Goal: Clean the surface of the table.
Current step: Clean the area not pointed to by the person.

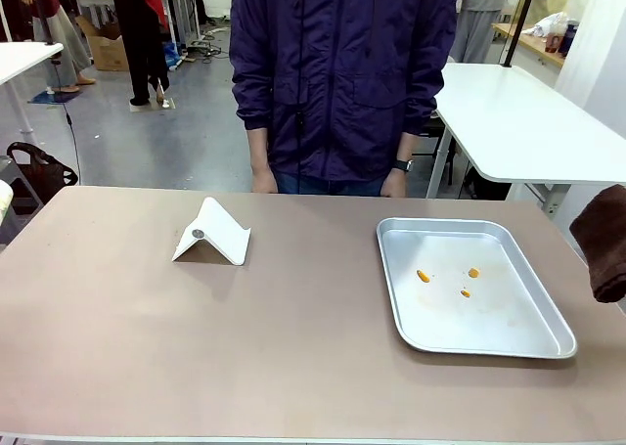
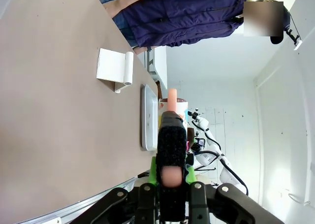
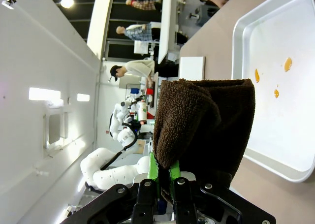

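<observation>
step: wiping not yet begun, i judge; the wide matte brownish-taupe table stretches between the arms and the person.
right gripper: pinching a folded dark brown terry cloth, raised at the table's right edge near the rectangular silver metal tray.
left gripper: clamped on a black textured peach-tipped tool, pointing along the table.
next: lower the cloth onto the orange spots in the tray.

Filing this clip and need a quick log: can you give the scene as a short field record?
table: brown top, bears stand and tray
stand: white, folded, left of middle
tray: silver, right side, three orange bits inside
left gripper: shut on a black tool with a pink tip
right gripper: shut on a brown cloth, right of the tray
person: standing at the far side, hands at the table edge
</observation>
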`<state>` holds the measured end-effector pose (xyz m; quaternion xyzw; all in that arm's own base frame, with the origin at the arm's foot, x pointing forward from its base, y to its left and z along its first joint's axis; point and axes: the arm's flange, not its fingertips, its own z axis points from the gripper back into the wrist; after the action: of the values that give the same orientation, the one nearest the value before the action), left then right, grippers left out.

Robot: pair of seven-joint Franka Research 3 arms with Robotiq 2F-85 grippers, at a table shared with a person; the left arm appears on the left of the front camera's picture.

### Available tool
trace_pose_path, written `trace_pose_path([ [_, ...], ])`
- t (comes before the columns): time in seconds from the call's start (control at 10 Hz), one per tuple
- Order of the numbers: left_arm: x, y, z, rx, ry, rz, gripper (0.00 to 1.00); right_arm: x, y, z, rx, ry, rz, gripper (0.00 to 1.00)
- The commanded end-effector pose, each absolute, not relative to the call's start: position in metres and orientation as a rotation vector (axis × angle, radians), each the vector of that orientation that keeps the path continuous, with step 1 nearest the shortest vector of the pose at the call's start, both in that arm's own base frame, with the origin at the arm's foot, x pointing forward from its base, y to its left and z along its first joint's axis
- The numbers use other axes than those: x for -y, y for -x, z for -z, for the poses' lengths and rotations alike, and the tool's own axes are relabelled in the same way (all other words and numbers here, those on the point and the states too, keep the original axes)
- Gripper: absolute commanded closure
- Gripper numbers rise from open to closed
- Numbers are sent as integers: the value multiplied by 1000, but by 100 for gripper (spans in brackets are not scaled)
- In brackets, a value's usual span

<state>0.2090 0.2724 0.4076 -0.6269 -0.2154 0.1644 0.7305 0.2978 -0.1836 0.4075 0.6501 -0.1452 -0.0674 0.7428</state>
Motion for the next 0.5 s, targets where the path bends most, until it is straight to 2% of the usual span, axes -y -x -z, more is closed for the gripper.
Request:
trace_pose_path([
  [0.0, -271, -211, -411, 494, 1384, -358, 78, 184, -298, -408, 318, -1424, 148, 90],
  [0.3, -271, -211, -411, 494, 1384, -358, 78, 134, -334, -423, 323, -1085, 48, 90],
  [0.4, -271, -211, -411, 494, 1384, -358, 78, 121, -350, -419, 282, -1032, 27, 90],
])
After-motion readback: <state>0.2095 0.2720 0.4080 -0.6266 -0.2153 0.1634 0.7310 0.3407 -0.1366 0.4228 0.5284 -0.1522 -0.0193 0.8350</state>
